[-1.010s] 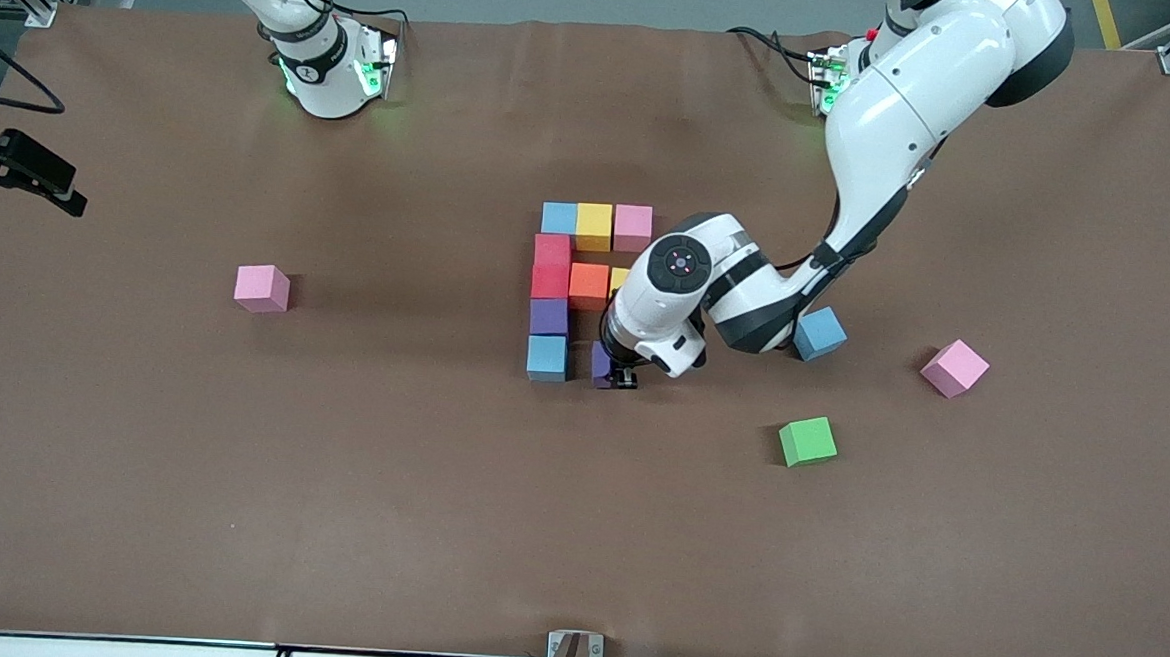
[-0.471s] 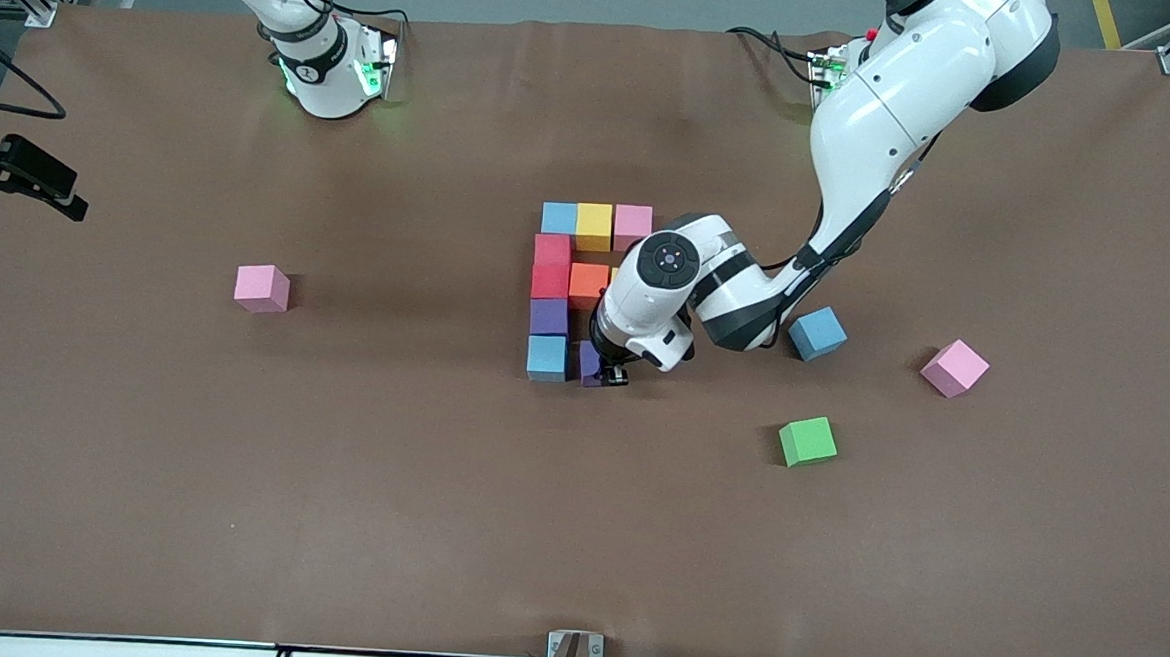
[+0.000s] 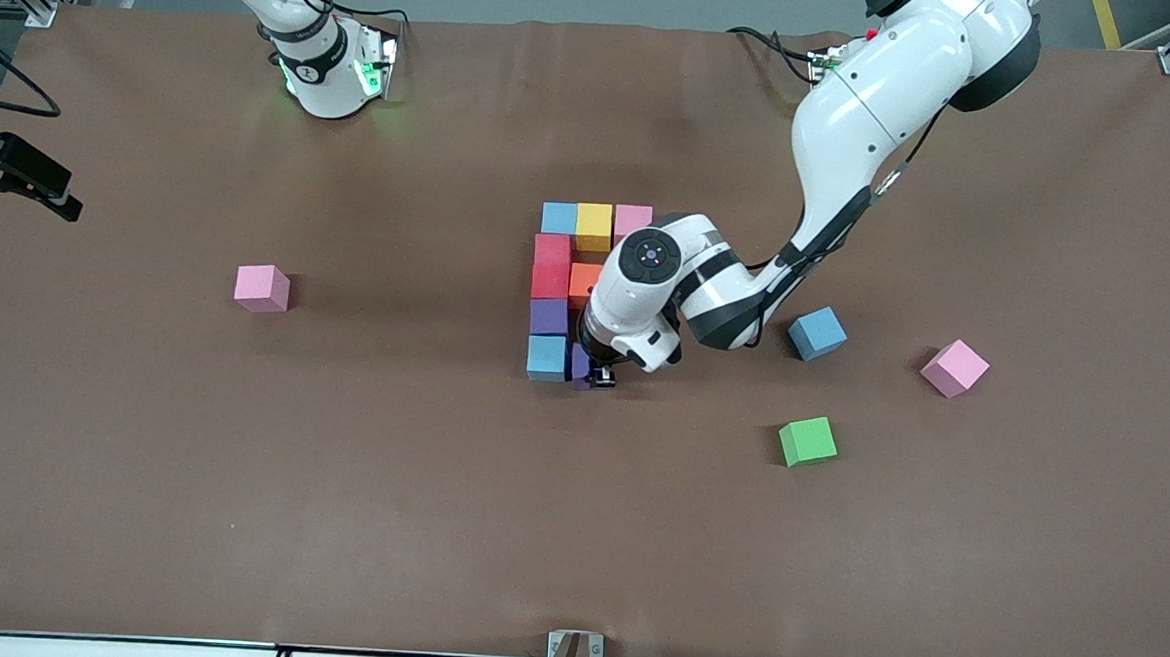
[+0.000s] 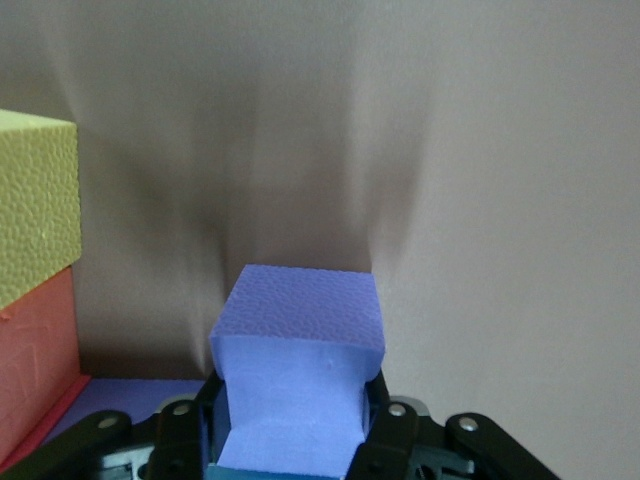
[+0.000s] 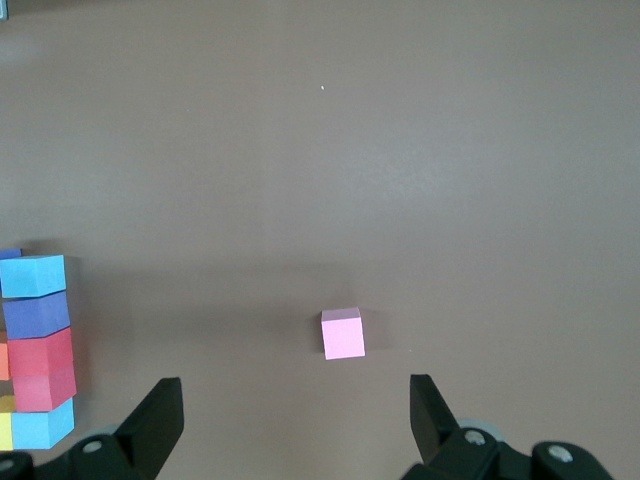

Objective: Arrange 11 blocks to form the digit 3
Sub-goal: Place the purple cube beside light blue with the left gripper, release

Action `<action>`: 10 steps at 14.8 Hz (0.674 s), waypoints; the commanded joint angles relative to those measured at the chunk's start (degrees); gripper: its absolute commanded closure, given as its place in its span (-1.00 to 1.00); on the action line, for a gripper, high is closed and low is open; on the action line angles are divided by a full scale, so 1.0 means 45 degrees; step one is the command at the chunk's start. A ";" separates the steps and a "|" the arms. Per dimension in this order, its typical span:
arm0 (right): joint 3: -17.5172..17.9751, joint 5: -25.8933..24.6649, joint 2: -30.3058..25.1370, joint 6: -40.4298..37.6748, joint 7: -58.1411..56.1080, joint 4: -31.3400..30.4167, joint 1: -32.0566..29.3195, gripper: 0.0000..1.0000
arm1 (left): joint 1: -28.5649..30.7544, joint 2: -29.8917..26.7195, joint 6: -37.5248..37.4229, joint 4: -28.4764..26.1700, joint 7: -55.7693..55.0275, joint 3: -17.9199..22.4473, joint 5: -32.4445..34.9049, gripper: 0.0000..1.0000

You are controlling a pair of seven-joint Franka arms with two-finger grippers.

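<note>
Since a second ago the left gripper [image 3: 593,376] has carried its purple block [image 3: 579,364] sideways, now beside the blue block [image 3: 546,358] ending the digit 3 [image 3: 567,288] on the brown table [image 3: 337,476]. Its wrist view shows fingers [image 4: 385,425] clenched on the grainy foam cube [image 4: 296,370]. Waiting, the right gripper [image 5: 290,425] hangs spread above a pink block [image 5: 342,333].
</note>
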 commanded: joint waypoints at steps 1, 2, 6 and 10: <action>0.0096 -0.0103 -0.0097 0.0127 -0.0013 0.0014 -0.0153 -1.00 | -0.0172 0.0341 -0.0029 0.0562 0.0467 0.0123 -0.0172 0.69; 0.0096 -0.0103 -0.0097 0.0301 -0.0014 -0.0006 -0.0134 -1.00 | -0.0172 0.0399 -0.0029 0.0582 0.0467 0.0123 -0.0172 0.69; 0.0096 -0.0103 -0.0097 0.0479 -0.0014 -0.0006 -0.0153 -1.00 | -0.0386 0.0438 -0.0029 0.0582 0.0467 0.0123 -0.0153 0.68; 0.0096 -0.0123 -0.0097 0.0479 -0.0014 -0.0006 -0.0154 -1.00 | -0.0407 0.0438 -0.0107 0.0563 0.0467 0.0123 -0.0056 0.64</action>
